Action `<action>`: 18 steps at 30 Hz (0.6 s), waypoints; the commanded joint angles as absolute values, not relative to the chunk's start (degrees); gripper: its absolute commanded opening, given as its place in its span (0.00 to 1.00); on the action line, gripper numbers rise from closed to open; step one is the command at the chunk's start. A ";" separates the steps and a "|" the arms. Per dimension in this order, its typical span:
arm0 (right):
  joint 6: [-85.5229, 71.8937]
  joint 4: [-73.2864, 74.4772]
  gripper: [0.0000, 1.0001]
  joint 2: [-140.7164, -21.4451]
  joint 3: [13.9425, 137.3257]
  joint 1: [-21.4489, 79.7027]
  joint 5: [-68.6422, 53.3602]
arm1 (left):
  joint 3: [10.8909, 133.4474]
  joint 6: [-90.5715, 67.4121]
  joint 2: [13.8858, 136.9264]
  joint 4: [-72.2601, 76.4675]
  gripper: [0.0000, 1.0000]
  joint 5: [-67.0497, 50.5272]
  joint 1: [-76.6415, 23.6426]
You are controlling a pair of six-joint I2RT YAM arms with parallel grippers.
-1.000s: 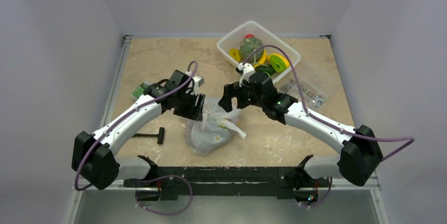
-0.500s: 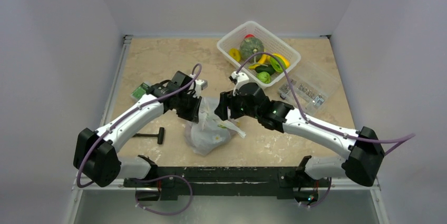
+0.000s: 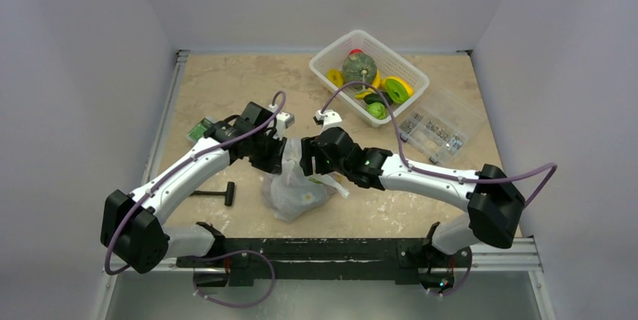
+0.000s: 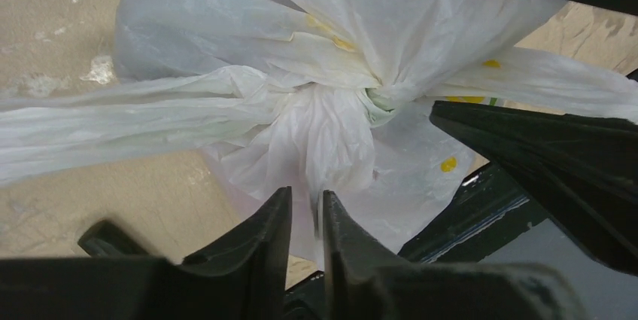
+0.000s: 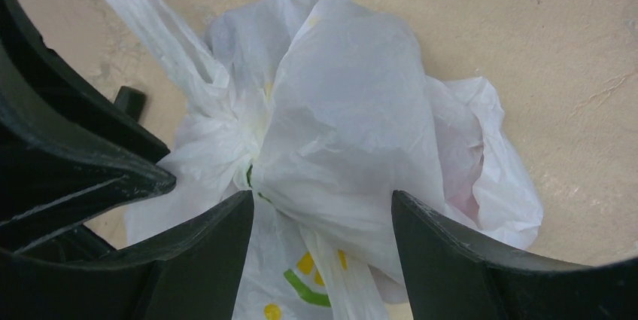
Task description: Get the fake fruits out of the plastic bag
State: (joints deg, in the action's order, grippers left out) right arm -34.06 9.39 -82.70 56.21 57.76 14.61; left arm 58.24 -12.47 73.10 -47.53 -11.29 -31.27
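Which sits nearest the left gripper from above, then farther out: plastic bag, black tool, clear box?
1. plastic bag, just under the left gripper.
2. black tool, to its near left.
3. clear box, far right side.

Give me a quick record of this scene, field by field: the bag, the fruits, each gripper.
bag: plastic bag on the table, knotted shut
fruits: fake fruits in the bag not visible, bag unopened
left gripper: fingers slightly parted at bag film beside the knot
right gripper: fingers open, straddling a bag fold
basket: white basket at the back, right of centre, apart from both arms
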 commanded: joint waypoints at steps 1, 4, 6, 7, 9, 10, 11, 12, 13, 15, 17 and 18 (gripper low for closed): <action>-35.46 6.45 0.68 -84.28 59.36 58.67 18.87 | 58.26 -11.65 72.69 -46.59 0.32 -11.29 -31.37; -35.26 6.16 0.67 -84.81 60.11 59.03 18.38 | 59.08 -10.96 73.96 -44.50 0.50 -14.25 -31.35; -34.86 6.56 0.67 -84.65 60.57 59.17 18.59 | 62.89 -11.00 77.48 -47.39 0.51 -15.82 -31.29; -34.77 6.94 0.67 -84.57 60.85 59.23 18.69 | 65.28 -10.38 79.58 -48.89 0.51 -17.05 -31.32; -34.55 8.27 0.67 -84.23 61.29 59.24 19.54 | 68.55 -9.31 83.88 -52.13 0.42 -17.79 -31.36; -34.54 8.29 0.67 -83.92 61.04 59.24 20.19 | 69.37 -8.68 85.29 -52.86 0.34 -18.01 -31.32; -34.59 8.00 0.67 -83.41 60.67 59.28 20.82 | 68.20 -8.47 85.49 -52.08 0.27 -17.69 -31.31; -34.69 7.92 0.67 -83.02 60.35 59.29 21.20 | 65.80 -8.68 84.61 -50.02 0.20 -17.31 -31.33; -34.82 8.08 0.67 -82.65 60.22 59.24 21.32 | 63.19 -9.26 83.06 -47.65 0.13 -17.20 -31.36; -35.35 8.20 0.67 -82.09 59.77 59.28 21.59 | 61.70 -9.21 80.77 -46.95 0.07 -17.70 -31.48; -35.50 7.48 0.67 -81.87 59.01 59.24 21.35 | 60.82 -8.17 78.47 -46.14 0.06 -18.01 -31.67; -35.44 7.13 0.67 -81.75 58.78 59.32 21.16 | 60.85 -7.51 77.65 -45.98 0.05 -18.13 -31.65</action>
